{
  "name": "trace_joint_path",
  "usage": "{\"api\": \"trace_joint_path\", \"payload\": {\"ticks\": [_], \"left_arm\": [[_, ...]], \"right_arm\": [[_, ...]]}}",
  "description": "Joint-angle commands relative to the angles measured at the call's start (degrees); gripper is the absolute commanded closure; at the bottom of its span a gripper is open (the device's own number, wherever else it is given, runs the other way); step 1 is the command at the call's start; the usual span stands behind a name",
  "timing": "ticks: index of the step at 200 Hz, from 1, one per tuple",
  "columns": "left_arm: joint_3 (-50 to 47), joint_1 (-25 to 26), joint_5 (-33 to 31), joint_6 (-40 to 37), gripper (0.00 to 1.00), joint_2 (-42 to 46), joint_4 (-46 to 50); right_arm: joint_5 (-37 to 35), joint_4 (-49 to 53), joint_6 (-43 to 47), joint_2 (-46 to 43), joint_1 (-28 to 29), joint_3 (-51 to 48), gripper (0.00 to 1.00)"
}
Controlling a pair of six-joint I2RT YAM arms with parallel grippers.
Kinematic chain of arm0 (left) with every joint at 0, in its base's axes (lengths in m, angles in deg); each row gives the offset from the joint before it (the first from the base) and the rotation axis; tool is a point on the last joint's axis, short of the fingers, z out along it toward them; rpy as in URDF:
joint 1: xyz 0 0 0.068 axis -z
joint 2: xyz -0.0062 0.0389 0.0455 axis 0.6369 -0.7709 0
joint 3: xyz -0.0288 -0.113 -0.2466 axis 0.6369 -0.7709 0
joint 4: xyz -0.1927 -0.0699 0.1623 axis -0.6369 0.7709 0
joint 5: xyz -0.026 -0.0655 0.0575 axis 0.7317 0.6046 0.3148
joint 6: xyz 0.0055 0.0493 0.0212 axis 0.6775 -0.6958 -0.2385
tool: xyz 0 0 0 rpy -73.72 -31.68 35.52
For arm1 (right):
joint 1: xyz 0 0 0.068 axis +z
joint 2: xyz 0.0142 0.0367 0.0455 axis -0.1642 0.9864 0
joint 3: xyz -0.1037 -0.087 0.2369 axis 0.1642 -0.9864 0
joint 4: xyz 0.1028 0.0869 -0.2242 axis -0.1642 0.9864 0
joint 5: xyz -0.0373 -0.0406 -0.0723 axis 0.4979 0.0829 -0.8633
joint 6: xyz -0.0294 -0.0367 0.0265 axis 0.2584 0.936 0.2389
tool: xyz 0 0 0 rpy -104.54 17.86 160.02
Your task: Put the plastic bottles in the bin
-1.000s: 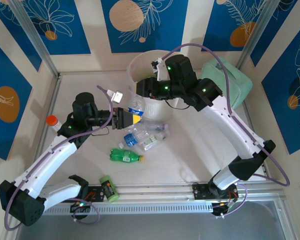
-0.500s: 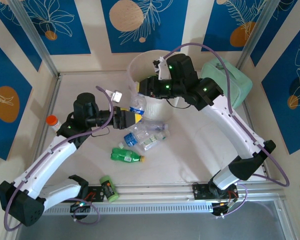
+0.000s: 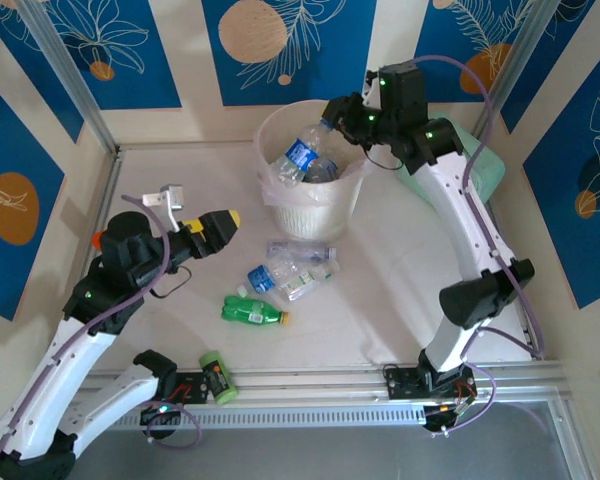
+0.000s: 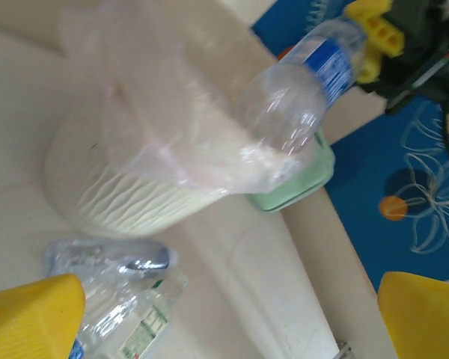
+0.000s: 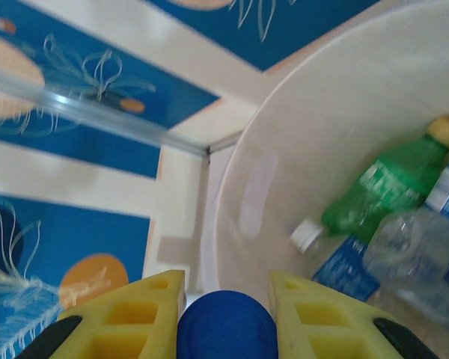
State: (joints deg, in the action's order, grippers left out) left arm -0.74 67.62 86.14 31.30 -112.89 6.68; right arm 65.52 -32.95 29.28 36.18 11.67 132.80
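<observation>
Right pincer (image 3: 331, 120) pinches bottle (image 3: 300, 157) by cap; above bin (image 3: 315, 218).

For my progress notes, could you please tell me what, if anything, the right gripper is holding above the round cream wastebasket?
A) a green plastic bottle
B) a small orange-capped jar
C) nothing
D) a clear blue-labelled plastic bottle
D: the right gripper is shut on the blue cap of the clear blue-labelled plastic bottle, which hangs over the round cream wastebasket.
</observation>
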Motion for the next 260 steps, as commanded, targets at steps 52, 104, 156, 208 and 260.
{"api": "trace_joint_path", "payload": {"ticks": [52, 104, 156, 208, 260], "left_arm": [[-11.9, 0.3, -7.1, 12.3, 0.00, 3.5, 8.7], [-16.3, 2.5, -9.7, 19.4, 0.00, 2.2, 10.6], [-18.0, 7.6, -15.4, 27.7, 0.00, -0.3, 14.3], [-19.0, 12.2, -18.3, 36.7, 0.06, -7.6, 15.3], [-16.8, 15.7, -21.2, 43.6, 0.06, -11.8, 19.5]], "right_arm": [[2.3, 4.6, -7.5, 22.6, -4.8, 27.3, 0.43], [1.9, 6.2, -6.2, 23.3, -4.0, 31.3, 0.34], [-1.7, 7.7, 3.5, 8.1, 1.1, 16.7, 0.33], [-4.1, 3.3, 10.3, -16.8, 8.6, -13.8, 0.29], [-6.4, 6.0, 10.9, -30.3, 16.3, -30.7, 0.24]]}}
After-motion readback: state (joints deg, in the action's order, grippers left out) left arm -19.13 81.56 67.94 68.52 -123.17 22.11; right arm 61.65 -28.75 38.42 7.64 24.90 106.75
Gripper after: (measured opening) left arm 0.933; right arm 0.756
